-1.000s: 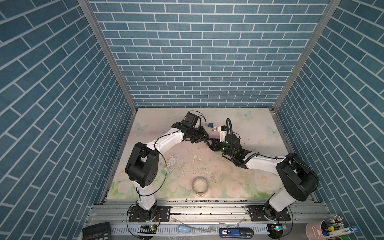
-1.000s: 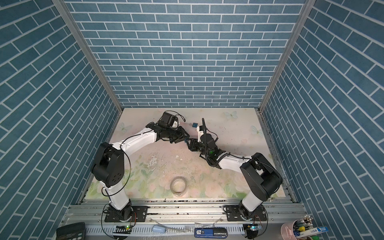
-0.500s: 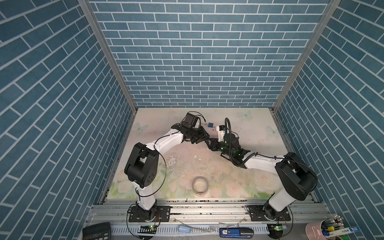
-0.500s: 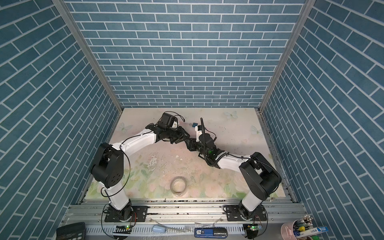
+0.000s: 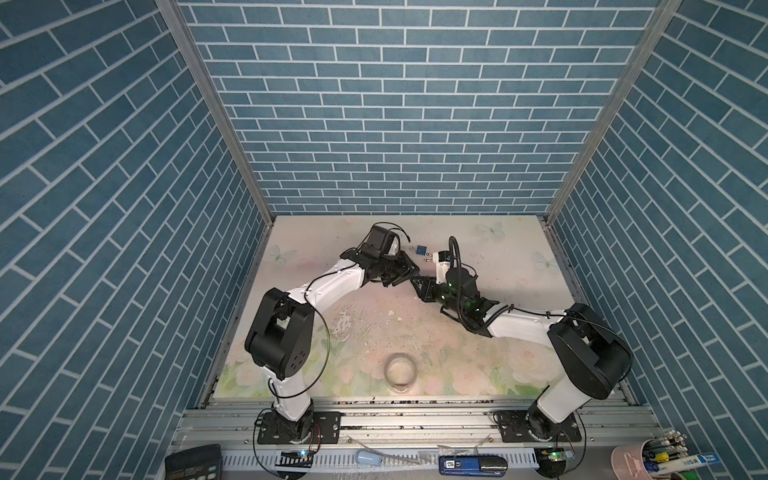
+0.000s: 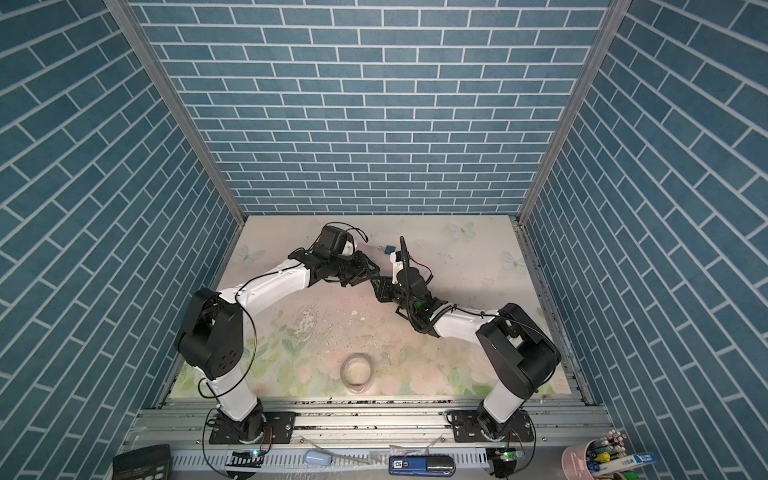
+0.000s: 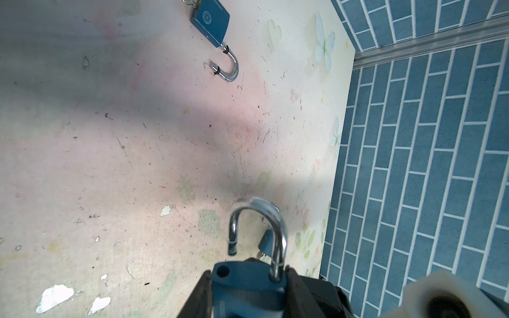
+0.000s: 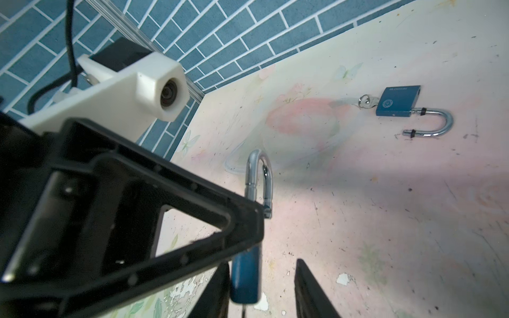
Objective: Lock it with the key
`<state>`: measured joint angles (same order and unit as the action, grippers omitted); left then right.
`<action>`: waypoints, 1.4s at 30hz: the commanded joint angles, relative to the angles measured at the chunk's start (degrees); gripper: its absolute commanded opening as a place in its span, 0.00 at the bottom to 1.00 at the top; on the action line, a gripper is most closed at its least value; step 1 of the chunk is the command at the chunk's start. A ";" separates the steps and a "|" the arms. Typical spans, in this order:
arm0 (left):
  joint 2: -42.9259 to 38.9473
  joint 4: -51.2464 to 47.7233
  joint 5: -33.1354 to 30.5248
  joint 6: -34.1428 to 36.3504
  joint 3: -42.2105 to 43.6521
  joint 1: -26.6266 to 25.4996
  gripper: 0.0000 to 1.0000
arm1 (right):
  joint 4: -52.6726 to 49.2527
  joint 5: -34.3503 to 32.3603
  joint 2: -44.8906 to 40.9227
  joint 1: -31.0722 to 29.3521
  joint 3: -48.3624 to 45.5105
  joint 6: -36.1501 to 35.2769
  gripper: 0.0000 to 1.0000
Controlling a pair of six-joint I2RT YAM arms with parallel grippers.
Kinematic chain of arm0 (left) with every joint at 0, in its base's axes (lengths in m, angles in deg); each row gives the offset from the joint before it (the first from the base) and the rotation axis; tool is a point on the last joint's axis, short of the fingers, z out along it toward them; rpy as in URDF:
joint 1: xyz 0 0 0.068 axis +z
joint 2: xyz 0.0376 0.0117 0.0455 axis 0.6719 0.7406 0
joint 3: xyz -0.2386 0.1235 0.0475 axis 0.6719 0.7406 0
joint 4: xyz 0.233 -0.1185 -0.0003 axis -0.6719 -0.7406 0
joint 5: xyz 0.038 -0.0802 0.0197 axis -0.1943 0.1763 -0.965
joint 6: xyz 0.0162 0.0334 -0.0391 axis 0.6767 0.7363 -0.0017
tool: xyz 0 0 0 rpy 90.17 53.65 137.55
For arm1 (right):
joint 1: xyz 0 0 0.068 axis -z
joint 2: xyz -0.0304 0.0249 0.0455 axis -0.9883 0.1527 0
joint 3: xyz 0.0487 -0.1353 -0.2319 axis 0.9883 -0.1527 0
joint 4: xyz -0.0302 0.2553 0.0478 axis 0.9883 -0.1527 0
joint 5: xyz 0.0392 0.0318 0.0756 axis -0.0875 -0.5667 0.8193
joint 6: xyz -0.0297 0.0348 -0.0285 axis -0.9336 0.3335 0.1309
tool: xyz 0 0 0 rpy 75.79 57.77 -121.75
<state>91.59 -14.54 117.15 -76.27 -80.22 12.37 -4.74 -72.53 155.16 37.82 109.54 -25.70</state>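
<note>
Right gripper [image 8: 261, 275] edged in, jaws narrowing yet apart around padlock [image 7: 242, 286] base. Left gripper [image 7: 248, 300] clamps padlock, shackle [image 7: 259, 217] open. Likely step: handing padlock to right gripper. Next: align, pinch padlock.

Open-shackled blue padlock [image 8: 245, 278] upright between spread right fingers [image 8: 308, 291]; second padlock [image 8: 396, 102], also open, flat on table [image 8: 385, 220], well apart.
</note>
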 commanded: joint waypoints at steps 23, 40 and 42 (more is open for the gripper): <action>-2.64 2.96 1.31 -0.93 1.53 0.27 0.22 | -0.32 -1.01 1.27 -0.28 3.78 -2.17 0.17; -7.53 4.32 -0.72 0.19 4.60 1.14 0.58 | -6.01 6.66 -3.04 1.82 4.73 -11.55 0.00; -8.58 3.30 -0.82 1.17 4.50 1.36 0.60 | -6.83 10.42 -3.66 3.23 4.72 -12.99 0.00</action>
<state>85.42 -11.81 116.84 -76.75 -75.93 13.05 -10.49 -67.48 154.55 39.40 113.30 -33.52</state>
